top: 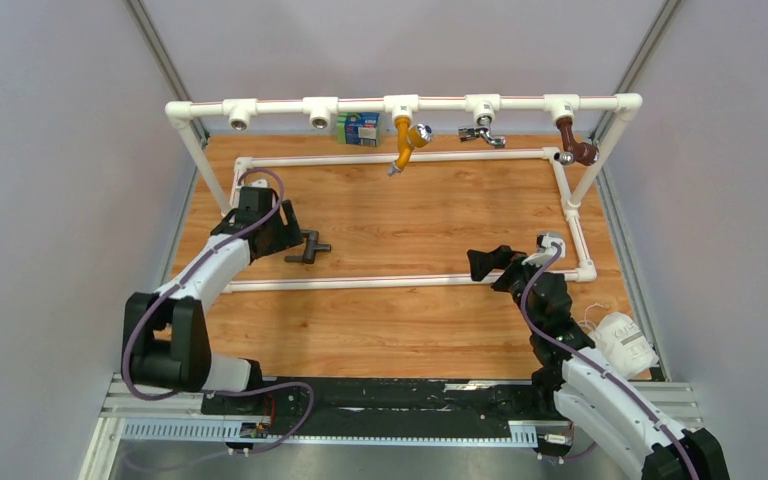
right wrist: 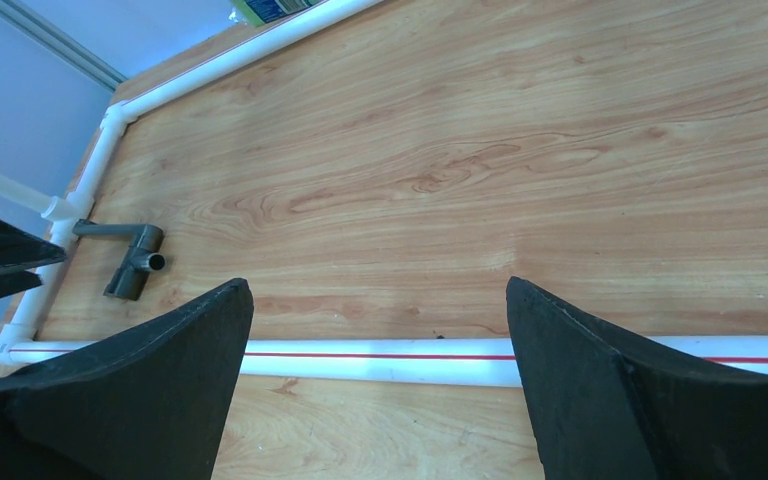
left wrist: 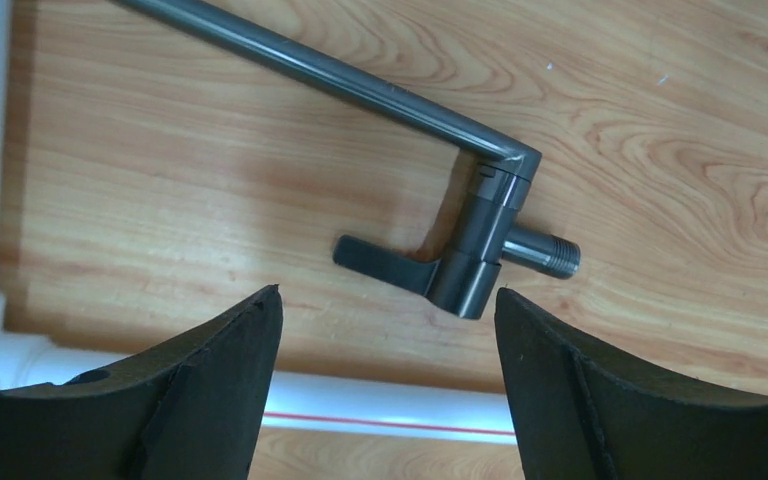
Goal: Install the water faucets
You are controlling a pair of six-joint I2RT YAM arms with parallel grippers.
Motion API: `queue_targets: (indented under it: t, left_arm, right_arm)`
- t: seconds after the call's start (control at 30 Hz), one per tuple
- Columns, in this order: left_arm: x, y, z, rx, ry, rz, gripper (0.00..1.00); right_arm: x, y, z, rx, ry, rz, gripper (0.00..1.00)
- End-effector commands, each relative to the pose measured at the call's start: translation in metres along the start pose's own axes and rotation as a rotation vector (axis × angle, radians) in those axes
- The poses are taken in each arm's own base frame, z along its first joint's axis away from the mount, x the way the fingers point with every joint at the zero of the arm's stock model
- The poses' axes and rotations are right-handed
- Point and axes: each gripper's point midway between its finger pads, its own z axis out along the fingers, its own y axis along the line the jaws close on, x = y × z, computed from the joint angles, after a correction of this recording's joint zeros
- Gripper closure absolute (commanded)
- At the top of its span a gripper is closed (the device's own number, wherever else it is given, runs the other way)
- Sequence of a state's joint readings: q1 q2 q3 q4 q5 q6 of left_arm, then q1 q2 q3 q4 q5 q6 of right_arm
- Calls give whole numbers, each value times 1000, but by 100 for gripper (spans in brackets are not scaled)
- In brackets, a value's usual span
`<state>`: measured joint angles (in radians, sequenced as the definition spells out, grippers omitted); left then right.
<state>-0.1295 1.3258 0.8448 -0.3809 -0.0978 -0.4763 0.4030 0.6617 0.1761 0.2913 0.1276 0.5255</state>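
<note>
The water faucet [left wrist: 481, 235] is dark grey metal and lies flat on the wooden board. Its long tube [left wrist: 330, 72] runs up and to the left, and a flat handle and a threaded stub stick out of its body. In the top view only its valve end [top: 310, 247] shows, just right of my left gripper [top: 292, 238]. My left gripper [left wrist: 388, 292] hovers open just short of the valve body, touching nothing. My right gripper [top: 476, 265] stands open and empty over the front white pipe [right wrist: 380, 360]. From the right wrist the faucet [right wrist: 136, 262] lies far to the left.
A white pipe frame [top: 400, 157] borders the board. The raised rail [top: 360, 104] at the back has two bare sockets [top: 240, 122] on its left. It also carries an orange tap [top: 404, 140], a chrome tap [top: 483, 130] and a brown tap [top: 571, 140]. A white bag [top: 625, 342] lies at the front right.
</note>
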Motion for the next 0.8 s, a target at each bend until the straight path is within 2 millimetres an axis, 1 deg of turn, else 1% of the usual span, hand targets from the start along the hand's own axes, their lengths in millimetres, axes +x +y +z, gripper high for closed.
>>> queue_targets:
  t: [0.0,0.03,0.07,0.1,0.27,0.3,0.33,0.37,0.4,0.43,0.47,0.6,0.67,0.7,0.73,0.77]
  left_arm:
    - [-14,-26,20,69,5,-35,17]
    - [-14,-28,27,72,20,-32,22]
    - [-13,-31,30,79,28,-24,29]
    - [-13,-34,36,79,40,-17,30]
    - [-12,-55,53,113,61,15,30]
    - [-10,-59,58,116,69,20,31]
    - [-4,-63,63,128,93,25,31]
    - [-4,-67,66,130,96,28,30]
    - [2,-66,72,119,112,30,30]
    - [1,-67,74,119,113,24,30]
    - [6,-65,81,108,132,24,30]
    - [12,-65,93,91,159,12,30]
    - [16,-66,95,92,171,2,33]
    - [18,-68,95,104,180,1,41]
    - [21,-73,93,128,197,-11,42]
    - [25,-77,90,142,207,-12,49]
  right_arm:
    - [-11,10,0,-34,-59,42,0]
    - [-10,10,0,-37,-61,44,0]
    - [-9,10,-1,-42,-60,47,0]
    - [-10,10,-1,-41,-62,47,0]
    - [-5,9,1,-36,-43,49,0]
    - [-5,9,2,-38,-42,49,0]
    - [-4,10,2,-40,-39,52,0]
    - [-3,9,2,-38,-37,51,0]
    - [-2,9,2,-36,-34,51,0]
    - [-2,9,2,-38,-35,51,0]
    - [-3,9,2,-37,-38,50,0]
    - [-2,6,2,-24,-33,42,0]
    - [-3,8,3,-28,-34,38,0]
    - [-2,8,3,-29,-30,34,0]
    - [-2,8,3,-30,-29,30,0]
    - [-2,8,4,-28,-25,26,0]
